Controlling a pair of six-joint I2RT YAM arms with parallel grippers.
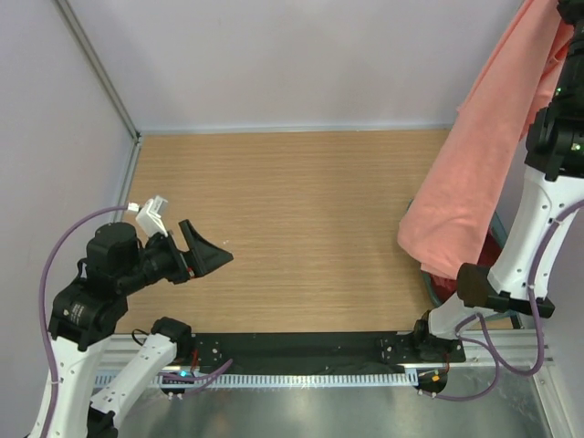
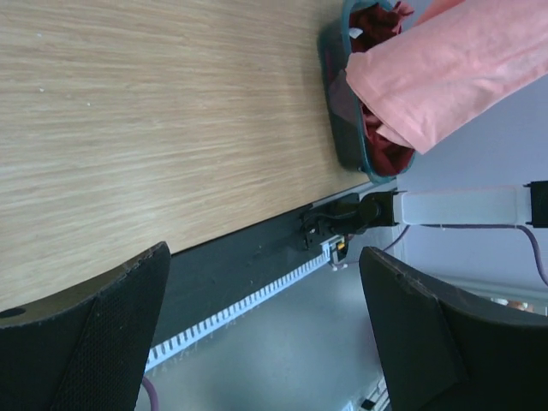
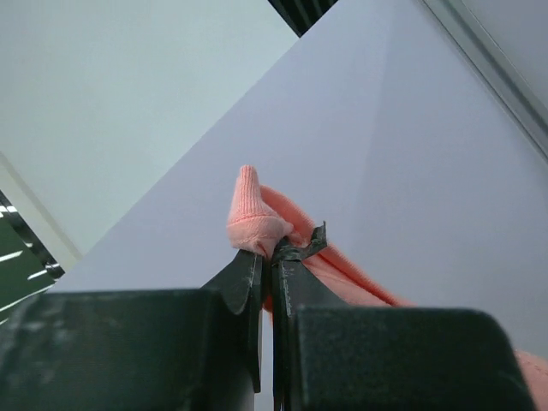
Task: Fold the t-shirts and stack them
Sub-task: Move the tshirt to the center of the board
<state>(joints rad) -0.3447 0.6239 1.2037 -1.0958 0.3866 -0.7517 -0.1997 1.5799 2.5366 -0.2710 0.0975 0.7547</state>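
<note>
As seen from above: pink shirt [image 1: 474, 155] hanging long-axis vertical below right gripper [image 3: 267, 253], jaws clamped tight on a bunched fold poking just past the tips. Low end hanging over basket [image 2: 338, 128] holding maroon shirt [image 2: 385, 150]. Jaws of left gripper [image 1: 208, 248] wide, nothing between, well apart from both shirts.

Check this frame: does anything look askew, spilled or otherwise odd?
Nothing spilled or damaged. The salmon-pink t-shirt hangs high from the right gripper, pinched by one bunched edge, its lower end drooping over the basket that holds a maroon t-shirt. The left gripper is open and empty.
</note>
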